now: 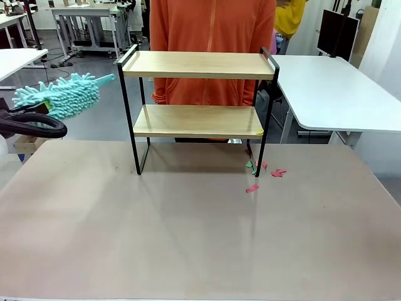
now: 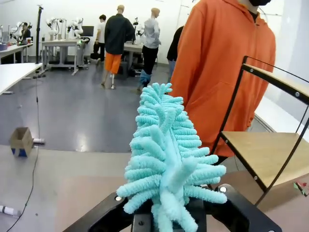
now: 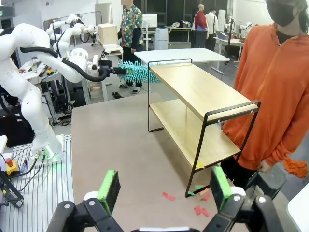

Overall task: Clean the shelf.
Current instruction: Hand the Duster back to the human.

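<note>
The shelf (image 1: 199, 65) stands at the table's far side, two light wooden boards in a thin black frame, and both boards look bare. It shows too in the left wrist view (image 2: 264, 153) and the right wrist view (image 3: 199, 90). A fluffy turquoise duster (image 1: 62, 95) hangs in the air left of the top board, apart from the frame. My left gripper (image 2: 166, 216) is shut on the duster's fluffy head, with the duster's other end pointing away from it. From the right wrist I see that gripper (image 3: 109, 71) holding the duster (image 3: 137, 72) by the shelf's end rail. My right gripper (image 3: 163, 187) is open, with nothing between its green pads.
A person in an orange hoodie (image 1: 213, 25) stands right behind the shelf. Small red and green paper scraps (image 1: 263, 170) lie on the brown table by the shelf's right front leg, seen too in the right wrist view (image 3: 194, 203). A white table (image 1: 338, 88) stands at the right.
</note>
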Robot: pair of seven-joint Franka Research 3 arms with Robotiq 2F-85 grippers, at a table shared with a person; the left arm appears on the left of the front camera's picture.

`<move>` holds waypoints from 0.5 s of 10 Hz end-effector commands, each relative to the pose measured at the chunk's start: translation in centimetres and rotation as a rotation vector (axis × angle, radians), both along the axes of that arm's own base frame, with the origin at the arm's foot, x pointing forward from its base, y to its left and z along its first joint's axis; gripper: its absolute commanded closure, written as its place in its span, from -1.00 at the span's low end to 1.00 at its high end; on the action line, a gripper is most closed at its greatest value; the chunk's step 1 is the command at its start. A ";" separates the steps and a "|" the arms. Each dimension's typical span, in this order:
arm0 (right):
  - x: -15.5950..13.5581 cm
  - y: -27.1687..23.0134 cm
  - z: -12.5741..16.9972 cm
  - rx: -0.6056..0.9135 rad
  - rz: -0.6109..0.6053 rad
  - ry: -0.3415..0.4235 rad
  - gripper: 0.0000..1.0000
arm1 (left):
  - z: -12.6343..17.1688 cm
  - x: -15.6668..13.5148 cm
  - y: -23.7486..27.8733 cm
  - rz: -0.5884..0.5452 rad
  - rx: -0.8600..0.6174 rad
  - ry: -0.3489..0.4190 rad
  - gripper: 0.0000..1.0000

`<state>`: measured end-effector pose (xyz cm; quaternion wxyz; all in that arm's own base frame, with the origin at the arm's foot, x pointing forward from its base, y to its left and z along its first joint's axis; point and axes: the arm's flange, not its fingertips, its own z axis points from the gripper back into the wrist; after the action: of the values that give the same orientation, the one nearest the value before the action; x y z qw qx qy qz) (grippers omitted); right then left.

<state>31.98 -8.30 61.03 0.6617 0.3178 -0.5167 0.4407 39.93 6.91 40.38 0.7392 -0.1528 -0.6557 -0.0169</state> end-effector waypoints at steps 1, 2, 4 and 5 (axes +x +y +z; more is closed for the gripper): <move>0.2 0.1 0.1 0.017 0.007 -0.032 -1.00 | 0.6 0.0 -1.1 -0.017 0.007 0.002 0.64; 0.2 0.1 0.1 0.017 0.007 -0.032 -1.00 | 0.6 0.0 -1.1 -0.017 0.007 0.002 0.64; 0.2 0.1 0.1 0.017 0.007 -0.032 -1.00 | 0.6 0.0 -1.1 -0.017 0.007 0.002 0.64; 0.2 0.1 0.1 0.017 0.007 -0.032 -1.00 | 0.6 0.0 -1.1 -0.017 0.007 0.002 0.64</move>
<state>31.99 -8.27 61.05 0.6611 0.3184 -0.5174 0.4403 40.09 5.63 40.58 0.7436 -0.1536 -0.6501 -0.0296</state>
